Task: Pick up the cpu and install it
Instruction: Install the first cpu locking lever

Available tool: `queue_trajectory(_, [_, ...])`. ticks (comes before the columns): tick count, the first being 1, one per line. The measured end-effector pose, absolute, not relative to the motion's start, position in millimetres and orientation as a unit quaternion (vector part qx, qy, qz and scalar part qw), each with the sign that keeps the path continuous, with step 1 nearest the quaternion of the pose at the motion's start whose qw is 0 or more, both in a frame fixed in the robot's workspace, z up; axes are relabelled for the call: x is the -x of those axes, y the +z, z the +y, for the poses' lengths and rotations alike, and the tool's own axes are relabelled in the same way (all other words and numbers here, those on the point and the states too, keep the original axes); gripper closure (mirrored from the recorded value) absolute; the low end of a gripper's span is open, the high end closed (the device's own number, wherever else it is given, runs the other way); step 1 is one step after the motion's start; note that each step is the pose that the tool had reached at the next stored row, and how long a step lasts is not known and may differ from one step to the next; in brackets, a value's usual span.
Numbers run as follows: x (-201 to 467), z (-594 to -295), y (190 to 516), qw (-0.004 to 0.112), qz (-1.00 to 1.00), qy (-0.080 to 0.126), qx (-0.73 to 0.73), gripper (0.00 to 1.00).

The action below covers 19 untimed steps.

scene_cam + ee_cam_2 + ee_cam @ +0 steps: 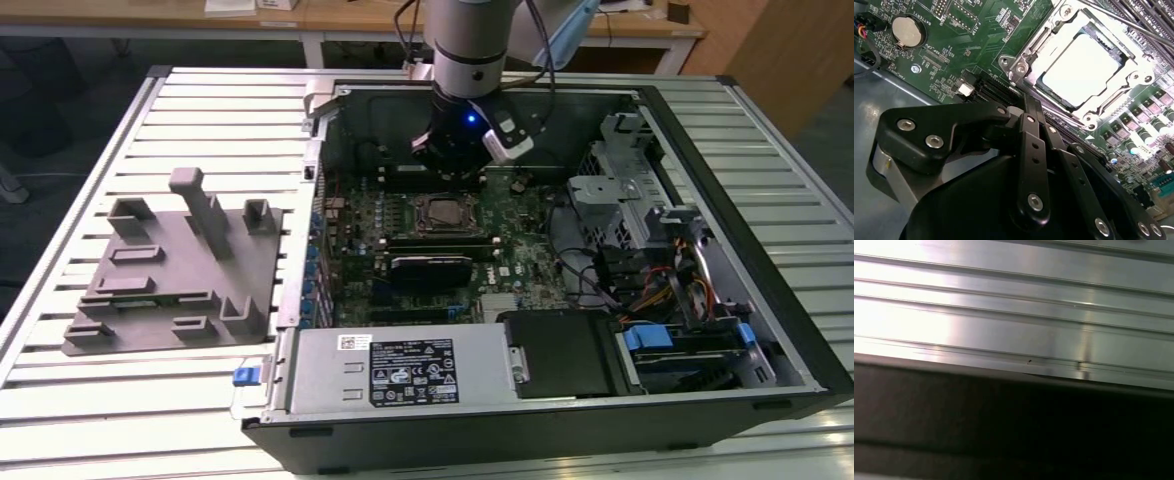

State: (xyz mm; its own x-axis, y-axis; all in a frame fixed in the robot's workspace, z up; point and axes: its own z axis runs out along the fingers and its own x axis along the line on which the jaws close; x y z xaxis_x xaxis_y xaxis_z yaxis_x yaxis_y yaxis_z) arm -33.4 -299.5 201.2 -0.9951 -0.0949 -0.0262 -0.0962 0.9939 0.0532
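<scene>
The cpu [1080, 66], a pale silver square, lies flat inside the metal-framed socket [1021, 67] on the green motherboard [954, 55]. In the exterior view the cpu [443, 212] sits in the socket near the middle of the open computer case [747, 260]. My gripper [450, 170] hangs inside the case just behind the socket, a little above the board. In the second wrist view my gripper [1027, 103] shows its black links drawn together, shut, with nothing between them, its tip beside the socket's corner and apart from the cpu.
A grey plastic fixture block [174, 270] lies on the slatted metal table [200, 100] at the exterior view's left. Inside the case are a power supply [400, 370], drive cages and cables [627, 220]. The first wrist view shows table slats [1014, 315] and a dark edge [1014, 420].
</scene>
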Motion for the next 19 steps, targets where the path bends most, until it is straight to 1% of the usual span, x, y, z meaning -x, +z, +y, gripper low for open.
queue_trajectory(19, [32.1, -299.5, 198.9, 0.012, 0.999, 0.023, 0.048, 0.89])
